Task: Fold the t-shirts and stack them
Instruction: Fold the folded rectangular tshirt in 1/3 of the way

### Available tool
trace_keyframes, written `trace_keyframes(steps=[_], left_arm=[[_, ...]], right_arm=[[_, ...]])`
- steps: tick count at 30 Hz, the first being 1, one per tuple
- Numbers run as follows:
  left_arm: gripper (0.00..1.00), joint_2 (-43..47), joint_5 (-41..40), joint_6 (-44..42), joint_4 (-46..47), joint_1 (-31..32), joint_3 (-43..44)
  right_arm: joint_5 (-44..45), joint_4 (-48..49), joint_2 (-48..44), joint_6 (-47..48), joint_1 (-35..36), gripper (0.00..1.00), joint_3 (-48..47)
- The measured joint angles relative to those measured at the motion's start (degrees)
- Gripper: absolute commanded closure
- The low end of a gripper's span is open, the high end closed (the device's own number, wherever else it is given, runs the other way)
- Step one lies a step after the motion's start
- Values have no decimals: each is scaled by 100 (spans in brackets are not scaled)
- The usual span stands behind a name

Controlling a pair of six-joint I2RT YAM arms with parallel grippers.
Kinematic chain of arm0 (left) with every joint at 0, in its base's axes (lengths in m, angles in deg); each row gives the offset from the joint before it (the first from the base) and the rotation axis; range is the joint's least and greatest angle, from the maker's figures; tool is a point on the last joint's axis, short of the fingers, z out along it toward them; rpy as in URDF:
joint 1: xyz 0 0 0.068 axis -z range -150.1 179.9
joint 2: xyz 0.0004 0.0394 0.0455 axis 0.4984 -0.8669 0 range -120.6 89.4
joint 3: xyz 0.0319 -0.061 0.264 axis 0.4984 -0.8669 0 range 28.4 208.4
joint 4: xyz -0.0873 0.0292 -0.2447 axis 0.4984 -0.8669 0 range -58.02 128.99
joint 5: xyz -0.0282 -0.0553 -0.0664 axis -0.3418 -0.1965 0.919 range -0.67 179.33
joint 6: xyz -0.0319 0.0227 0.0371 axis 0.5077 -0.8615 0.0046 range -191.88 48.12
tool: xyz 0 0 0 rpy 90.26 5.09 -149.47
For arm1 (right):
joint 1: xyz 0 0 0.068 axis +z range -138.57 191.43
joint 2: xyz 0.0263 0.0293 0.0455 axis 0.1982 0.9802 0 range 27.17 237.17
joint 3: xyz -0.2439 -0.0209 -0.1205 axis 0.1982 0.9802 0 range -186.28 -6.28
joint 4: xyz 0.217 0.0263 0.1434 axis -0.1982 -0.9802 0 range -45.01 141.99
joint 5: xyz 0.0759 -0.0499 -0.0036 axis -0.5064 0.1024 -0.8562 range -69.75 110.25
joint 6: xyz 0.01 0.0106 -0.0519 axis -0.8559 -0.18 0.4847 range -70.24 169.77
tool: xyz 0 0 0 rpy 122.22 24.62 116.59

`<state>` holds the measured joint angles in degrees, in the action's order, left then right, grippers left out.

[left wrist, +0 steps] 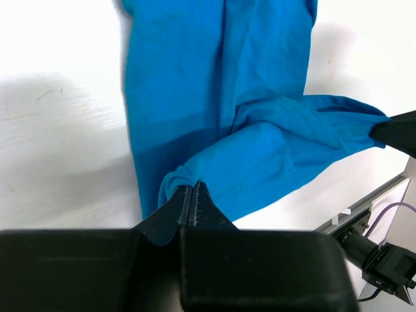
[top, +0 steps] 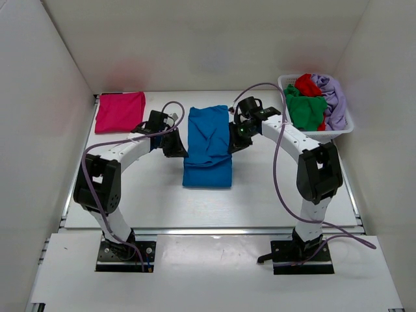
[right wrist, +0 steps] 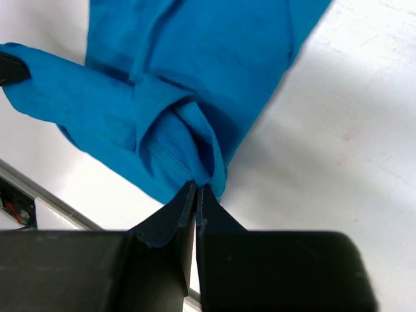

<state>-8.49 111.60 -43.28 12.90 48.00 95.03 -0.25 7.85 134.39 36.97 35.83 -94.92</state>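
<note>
A bright blue t-shirt (top: 208,146) lies as a long folded strip in the middle of the table. My left gripper (top: 176,148) is shut on its left edge, pinching a raised fold of blue cloth (left wrist: 195,170). My right gripper (top: 235,142) is shut on the right edge, pinching a bunched hem (right wrist: 195,170). Both hold the middle of the shirt lifted over the rest. A magenta-pink t-shirt (top: 120,111) lies folded at the far left. Green (top: 305,111), red (top: 307,84) and lavender (top: 333,99) shirts sit in the basket.
A white lattice basket (top: 344,129) stands at the far right corner. White walls enclose the table on three sides. The table's metal front edge (left wrist: 364,201) shows in the left wrist view. Purple cables loop from both arms.
</note>
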Motion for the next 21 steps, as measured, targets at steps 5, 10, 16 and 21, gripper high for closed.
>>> trace_keyframes(steps=[5,10,16,21], left_arm=[[98,-306,39,59,136,2,79],[96,-435,61,114,195,0,146],[74,-588,87,138,304,-37,284],[68,-782,83,293,452,-83,289]], right_arm=[[4,0,278,103,-87,100,-35],[7,-2,439,162,-157,100,-44],[-26,83,527,258,-249,100,-195],[-125,212,758,306,-289,81,-452]])
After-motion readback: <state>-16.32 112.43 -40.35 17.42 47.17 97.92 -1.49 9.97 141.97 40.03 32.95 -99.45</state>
